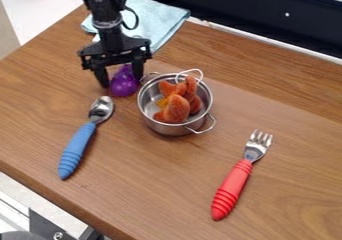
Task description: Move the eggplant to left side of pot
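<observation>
The black gripper (121, 81) hangs at the upper left over the table, pointing down, with its fingers apart. Between and just in front of them is the purple eggplant (124, 86), close to the right finger and with a small gap to the left one. Its upper end is partly hidden by the gripper. The metal pot (171, 128) stands to the right of the eggplant, a short way off, and holds orange-brown pieces (176, 108).
A spoon with a blue handle (77, 146) lies in front of the eggplant, to the left. The fork with a red handle (232, 186) is at the lower right. Behind the gripper, a light blue cloth (155, 21) lies at the table's back edge.
</observation>
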`<state>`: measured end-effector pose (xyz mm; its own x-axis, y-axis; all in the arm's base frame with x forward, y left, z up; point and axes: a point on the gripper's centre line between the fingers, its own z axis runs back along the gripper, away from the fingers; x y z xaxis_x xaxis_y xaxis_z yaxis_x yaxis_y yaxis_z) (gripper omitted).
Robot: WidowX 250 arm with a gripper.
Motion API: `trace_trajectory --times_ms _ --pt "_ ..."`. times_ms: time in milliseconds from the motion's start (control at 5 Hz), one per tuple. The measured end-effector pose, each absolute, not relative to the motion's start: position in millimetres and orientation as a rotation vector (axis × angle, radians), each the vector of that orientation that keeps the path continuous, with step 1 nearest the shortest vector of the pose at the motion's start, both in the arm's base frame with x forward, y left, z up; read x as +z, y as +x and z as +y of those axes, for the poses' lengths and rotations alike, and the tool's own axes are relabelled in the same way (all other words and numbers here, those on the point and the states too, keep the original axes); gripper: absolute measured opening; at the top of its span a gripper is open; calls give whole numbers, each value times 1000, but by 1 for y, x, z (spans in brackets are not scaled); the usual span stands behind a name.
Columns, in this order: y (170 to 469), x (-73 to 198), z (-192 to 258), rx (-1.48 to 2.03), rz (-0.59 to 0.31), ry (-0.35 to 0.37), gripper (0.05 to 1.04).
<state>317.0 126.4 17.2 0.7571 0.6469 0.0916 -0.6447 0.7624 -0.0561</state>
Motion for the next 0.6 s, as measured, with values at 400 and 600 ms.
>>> trace_trajectory --times_ms 400,600 --pt "318 27 131 699 -76 -27 998" --pt "314 49 132 743 -186 49 998"
